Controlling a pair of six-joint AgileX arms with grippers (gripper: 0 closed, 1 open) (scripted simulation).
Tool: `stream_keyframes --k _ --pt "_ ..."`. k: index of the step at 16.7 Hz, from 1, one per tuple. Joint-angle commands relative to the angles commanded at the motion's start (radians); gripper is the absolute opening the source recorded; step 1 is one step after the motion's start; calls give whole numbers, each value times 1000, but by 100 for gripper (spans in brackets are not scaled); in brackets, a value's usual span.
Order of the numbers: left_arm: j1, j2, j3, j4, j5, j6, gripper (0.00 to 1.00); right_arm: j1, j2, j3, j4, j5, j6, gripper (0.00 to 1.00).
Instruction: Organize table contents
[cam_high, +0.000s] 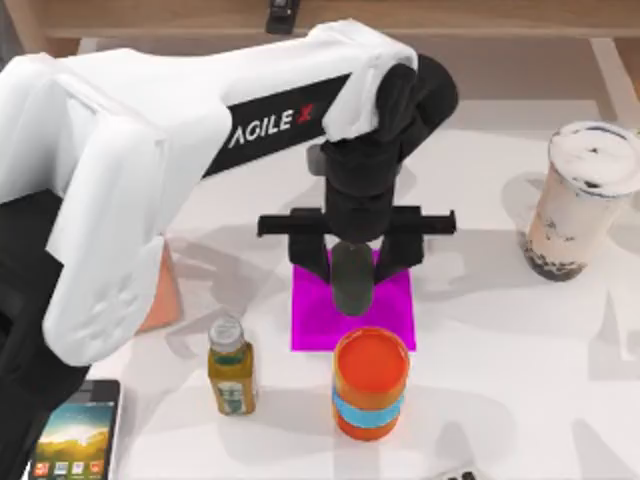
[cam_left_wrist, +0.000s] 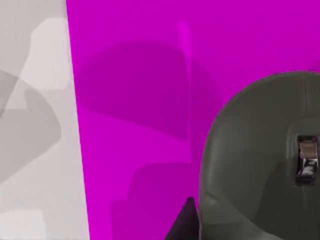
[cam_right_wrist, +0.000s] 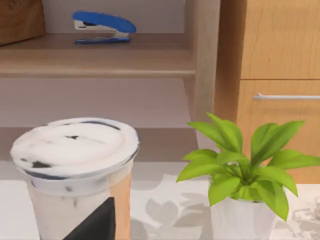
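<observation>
The white surface (cam_high: 500, 340) holds a pink mat (cam_high: 395, 315), cup (cam_high: 580, 200), can (cam_high: 370, 385), small bottle (cam_high: 231, 367), phone (cam_high: 75, 435), maybe a plant pot (cam_right_wrist: 242, 217).

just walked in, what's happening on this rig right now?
The left gripper is over the magenta mat mid-table, with the dark grey mouse between its fingers, held at or just above the mat. The smartphone lies at the table's near-left corner, and the milk-tea cup stands at the right, close in front of the right wrist camera. An amber bottle and orange can stand in front of the mat.
</observation>
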Motion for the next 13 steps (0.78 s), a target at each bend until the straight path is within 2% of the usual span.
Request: stream_keyframes --k 7,13 --pt "-2 8 -19 24 1 -2 0 0 0 0 0 0 0 100" --pt "-2 8 -19 24 1 -2 45 0 0 0 0 0 0 100"
